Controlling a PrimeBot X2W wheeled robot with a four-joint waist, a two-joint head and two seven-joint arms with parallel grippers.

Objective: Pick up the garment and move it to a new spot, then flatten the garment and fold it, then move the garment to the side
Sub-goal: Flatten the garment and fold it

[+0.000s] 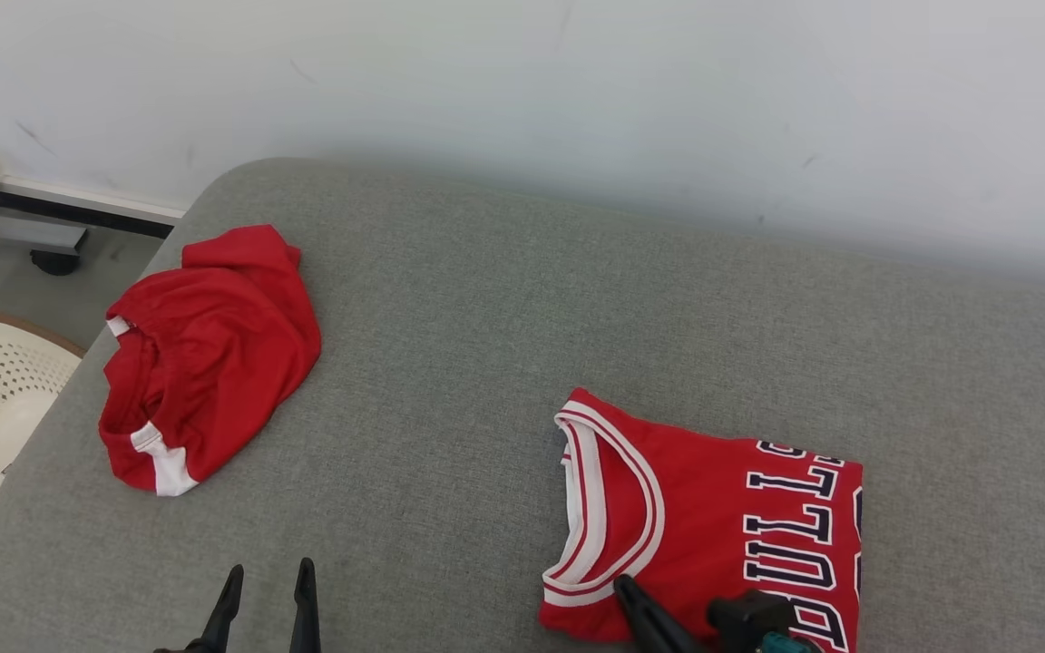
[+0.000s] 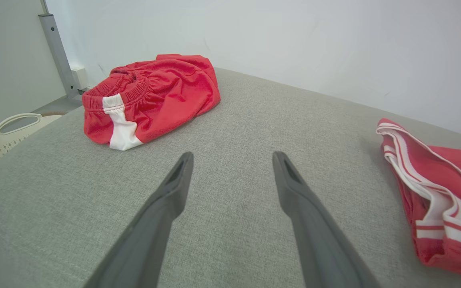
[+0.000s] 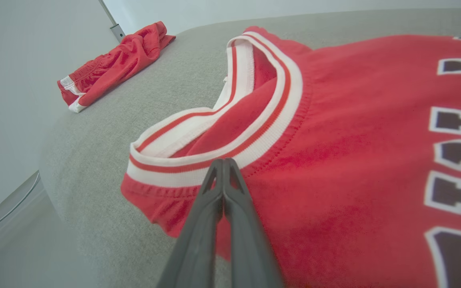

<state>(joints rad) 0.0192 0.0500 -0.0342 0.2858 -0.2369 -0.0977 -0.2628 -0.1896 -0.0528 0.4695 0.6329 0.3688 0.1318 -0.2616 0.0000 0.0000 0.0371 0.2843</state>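
Closest, my right tool [image 1: 624, 585] is closed, tip resting on the collar hem of the folded jersey [image 1: 713, 508] at five o'clock; its length runs toward five. My left tool [image 1: 270, 570], open and empty, sits farther off.

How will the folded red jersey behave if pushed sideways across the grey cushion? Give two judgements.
Probably floppy: the jersey is thin cloth with a sagging collar, so it may bunch rather than slide whole. The woven cushion would likely drag its lower layer, loosening the fold.

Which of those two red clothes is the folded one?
The jersey with dark lettering, on the right, lies flat and squared; the shorts on the left are a crumpled heap.
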